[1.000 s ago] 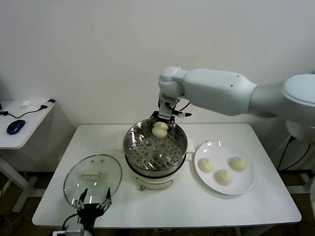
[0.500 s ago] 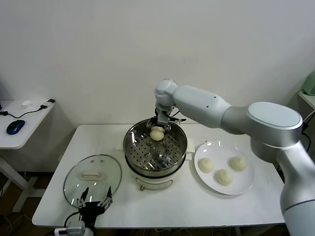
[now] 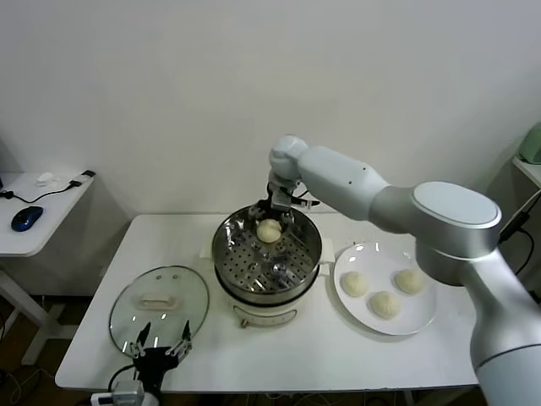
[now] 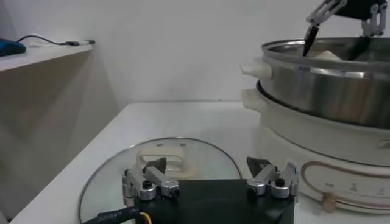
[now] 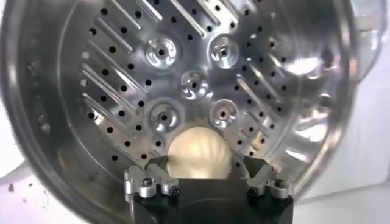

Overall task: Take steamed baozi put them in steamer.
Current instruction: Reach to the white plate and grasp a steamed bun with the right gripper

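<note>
The right end effector [image 3: 272, 222] reaches over the far rim of the steamer [image 3: 221, 254] and is open around one baozi [image 3: 269, 230], its two fingers spread on either side of the bun; the right wrist view shows the bun [image 5: 199, 155] seated between the finger bases directly on the perforated tray [image 5: 183, 79], which makes sense if the aim was to lower it straight down onto the holes without rolling. The bun already touches the tray. It sits toward the back of the pot, a placement that, in my judgement, leaves the nearer part of the tray free for the others. Three more baozi [image 3: 385, 303] wait on the white plate [image 3: 423, 319] just right of the steamer, close enough for short trips by the same arm. The glass lid [image 3: 159, 302] lies flat on the bench [image 3: 338, 355] to the left, handle up, out of the loading path. The left end effector [image 3: 158, 353] hangs idle with fingers apart at the near edge of the bench, over the lid's near rim.
</note>
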